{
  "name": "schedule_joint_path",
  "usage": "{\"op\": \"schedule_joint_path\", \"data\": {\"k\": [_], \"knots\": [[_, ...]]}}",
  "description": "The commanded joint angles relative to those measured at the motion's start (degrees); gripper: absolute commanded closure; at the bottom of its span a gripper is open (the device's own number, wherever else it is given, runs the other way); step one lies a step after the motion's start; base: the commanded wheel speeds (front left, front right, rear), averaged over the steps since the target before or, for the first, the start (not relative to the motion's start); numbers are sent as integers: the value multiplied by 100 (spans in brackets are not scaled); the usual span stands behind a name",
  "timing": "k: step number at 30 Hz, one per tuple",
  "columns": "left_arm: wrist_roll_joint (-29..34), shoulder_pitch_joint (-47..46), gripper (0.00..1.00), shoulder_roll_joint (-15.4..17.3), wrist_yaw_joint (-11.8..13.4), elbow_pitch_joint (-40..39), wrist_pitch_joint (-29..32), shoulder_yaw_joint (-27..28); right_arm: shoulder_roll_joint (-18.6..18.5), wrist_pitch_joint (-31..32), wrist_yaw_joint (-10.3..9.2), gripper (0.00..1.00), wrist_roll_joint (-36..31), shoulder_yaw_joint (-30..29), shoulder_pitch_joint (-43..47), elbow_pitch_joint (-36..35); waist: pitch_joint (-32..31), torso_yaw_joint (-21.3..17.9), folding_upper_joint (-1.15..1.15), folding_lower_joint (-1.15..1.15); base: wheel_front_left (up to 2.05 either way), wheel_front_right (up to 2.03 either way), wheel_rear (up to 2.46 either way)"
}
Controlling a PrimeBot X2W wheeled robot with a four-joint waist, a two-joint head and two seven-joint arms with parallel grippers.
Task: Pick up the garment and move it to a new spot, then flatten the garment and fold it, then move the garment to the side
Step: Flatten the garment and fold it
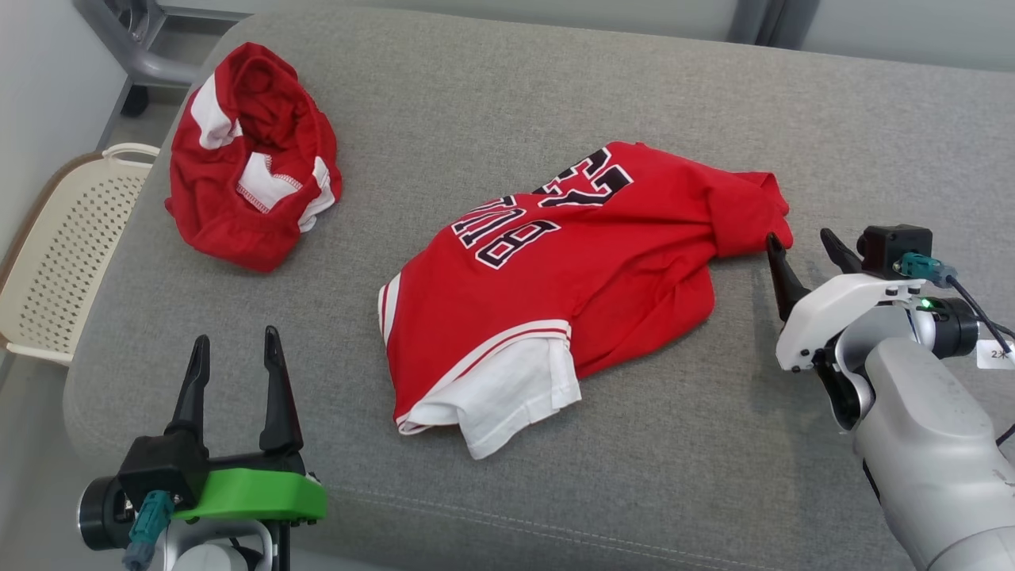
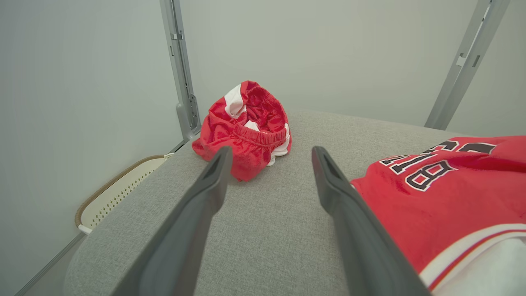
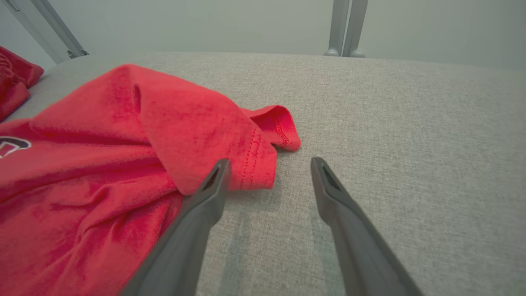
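your right gripper [image 1: 798, 235], jaws apart, sits just beside the jersey [image 1: 571, 277] at its bottom hem; pinch there, it looks limp.

Even soft light, faint shadows, sharp focus

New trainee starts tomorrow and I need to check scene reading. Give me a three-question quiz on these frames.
1. True or false: the right gripper is shut on the red jersey.
2. What lies at the far left of the grey cushion? A) crumpled red shorts B) a blue towel C) a white sock
3. Short answer: which gripper is nearer the jersey?

Key: 1 false, its jaws stand open beside the jersey's edge; 2 A; 3 the right.
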Motion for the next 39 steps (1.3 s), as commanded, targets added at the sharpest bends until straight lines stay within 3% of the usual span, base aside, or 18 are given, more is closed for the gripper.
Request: {"op": "schedule_joint_path", "data": {"k": [1,8,9,10,11,19,28,39], "knots": [[25,-90,0,-7,-39,18,-21,-14,-26,-53,-2,0,79,33,-117,108,118,122,0,0,0,0,0],[17,-195,0,-30,-87,90,-21,-42,-17,-195,-2,0,313,298,-477,827,227,282,0,0,0,0,0],[15,-203,0,-31,-89,92,-21,-40,-11,-207,-2,29,352,328,-515,893,234,298,0,0,0,0,0],[12,-206,0,-33,-89,95,-21,-41,-16,-237,-2,75,387,358,-549,955,240,312,0,0,0,0,0],[12,-207,0,-35,-79,98,-21,-46,-22,-263,-2,100,414,402,-585,997,245,325,0,0,0,0,0],[-58,-141,0,-40,-34,162,-21,-43,-77,-395,-2,100,658,733,-683,1121,180,294,0,0,0,0,0],[-36,-19,0,-38,-53,244,-21,-11,-297,-427,-2,100,1023,1231,-831,753,-139,-85,0,0,0,0,0],[-80,198,0,-35,-5,302,-21,15,-1266,73,-3,100,1997,2234,-1568,-426,-540,-484,0,0,0,0,0]]}}
